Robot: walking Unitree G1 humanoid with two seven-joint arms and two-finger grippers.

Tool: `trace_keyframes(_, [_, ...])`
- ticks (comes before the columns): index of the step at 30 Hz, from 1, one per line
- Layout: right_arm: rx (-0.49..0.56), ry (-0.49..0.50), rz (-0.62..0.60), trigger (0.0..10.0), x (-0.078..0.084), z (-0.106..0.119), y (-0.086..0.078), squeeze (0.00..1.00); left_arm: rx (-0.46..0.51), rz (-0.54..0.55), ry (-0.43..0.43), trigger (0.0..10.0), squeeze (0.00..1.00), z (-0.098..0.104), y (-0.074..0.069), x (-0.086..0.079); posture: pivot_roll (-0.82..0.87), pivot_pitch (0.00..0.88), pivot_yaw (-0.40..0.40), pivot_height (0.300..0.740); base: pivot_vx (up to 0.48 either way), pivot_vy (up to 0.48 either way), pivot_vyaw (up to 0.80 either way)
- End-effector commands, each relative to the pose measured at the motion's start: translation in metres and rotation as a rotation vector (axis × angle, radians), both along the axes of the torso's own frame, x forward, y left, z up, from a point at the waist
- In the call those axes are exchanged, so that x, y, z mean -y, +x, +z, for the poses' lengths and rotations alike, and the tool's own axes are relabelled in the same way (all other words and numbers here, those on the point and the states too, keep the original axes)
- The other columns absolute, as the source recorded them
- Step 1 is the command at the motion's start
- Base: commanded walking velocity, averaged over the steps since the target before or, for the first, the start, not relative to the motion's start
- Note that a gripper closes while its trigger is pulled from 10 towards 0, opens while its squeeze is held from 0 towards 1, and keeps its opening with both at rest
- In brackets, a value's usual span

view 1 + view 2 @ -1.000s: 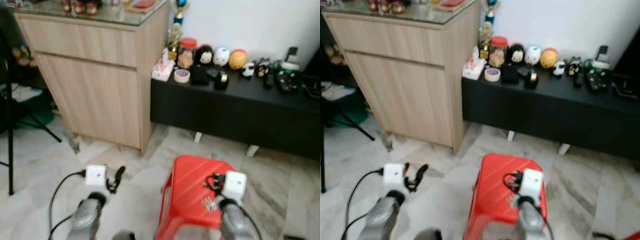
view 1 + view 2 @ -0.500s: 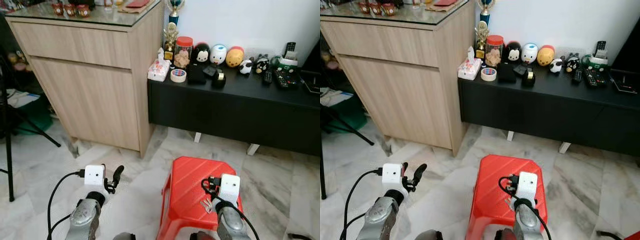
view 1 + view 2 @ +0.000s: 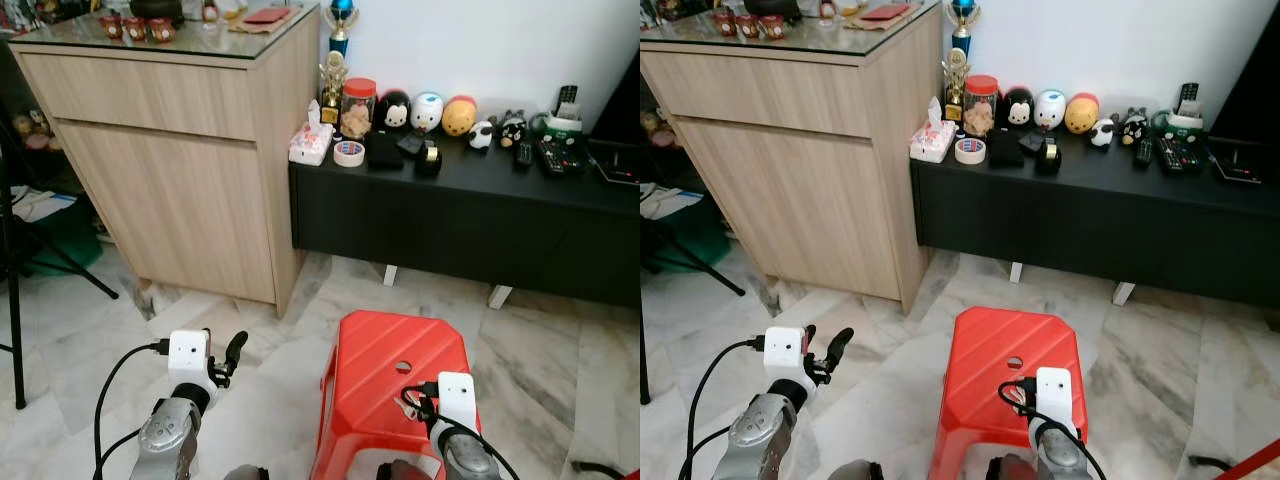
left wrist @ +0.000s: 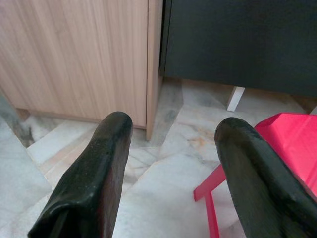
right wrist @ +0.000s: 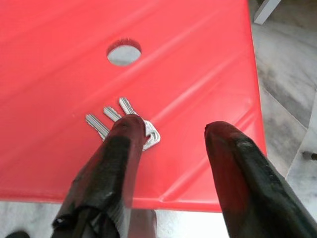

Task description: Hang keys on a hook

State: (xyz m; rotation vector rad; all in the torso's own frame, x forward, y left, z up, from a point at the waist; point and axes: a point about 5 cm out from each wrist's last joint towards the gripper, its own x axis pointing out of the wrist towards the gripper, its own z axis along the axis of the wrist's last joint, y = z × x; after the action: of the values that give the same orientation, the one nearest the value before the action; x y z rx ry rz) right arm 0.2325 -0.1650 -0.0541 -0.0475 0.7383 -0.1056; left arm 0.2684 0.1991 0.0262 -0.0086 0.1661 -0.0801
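A bunch of silver keys on a ring lies on the top of a red plastic stool, near its front edge. My right gripper hovers just above the stool, open; one finger partly covers the key ring and the other stands beside it over bare red plastic. In the head view the keys peek out just left of the right wrist camera. My left gripper is open over the marble floor, left of the stool, holding nothing. No hook can be made out.
A light wooden cabinet stands at the back left. A low black bench along the white wall carries toys, a jar, tape and remotes. A black stand leg is at the far left. The floor is marble tile.
The stool's centre hole now shows. My right gripper sits lower and nearer the stool's front edge, by the keys. The left arm is unchanged.
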Motion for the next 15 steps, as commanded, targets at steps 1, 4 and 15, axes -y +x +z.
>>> trace_keyframes(1, [-0.013, -0.004, 0.015, 10.0, 0.0, 0.001, 0.003, 1.0, -0.005, -0.01, 0.009, 10.0, 0.0, 0.001, 0.0, -0.001, 0.04, 0.013, -0.021, 0.64, 0.0, 0.0, 0.0])
trace_keyframes(4, [-0.018, -0.005, 0.021, 10.0, 0.0, 0.002, 0.005, 1.0, -0.004, -0.009, 0.011, 10.0, 0.0, 0.001, 0.001, -0.002, 0.04, 0.013, -0.015, 0.64, 0.0, 0.0, 0.0])
trace_keyframes(15, [-0.026, 0.059, 0.072, 10.0, -0.017, 0.008, 0.018, 0.0, 0.009, -0.014, 0.018, 10.0, 0.0, 0.006, 0.005, 0.0, 0.05, 0.028, -0.012, 0.64, 0.0, 0.0, 0.0])
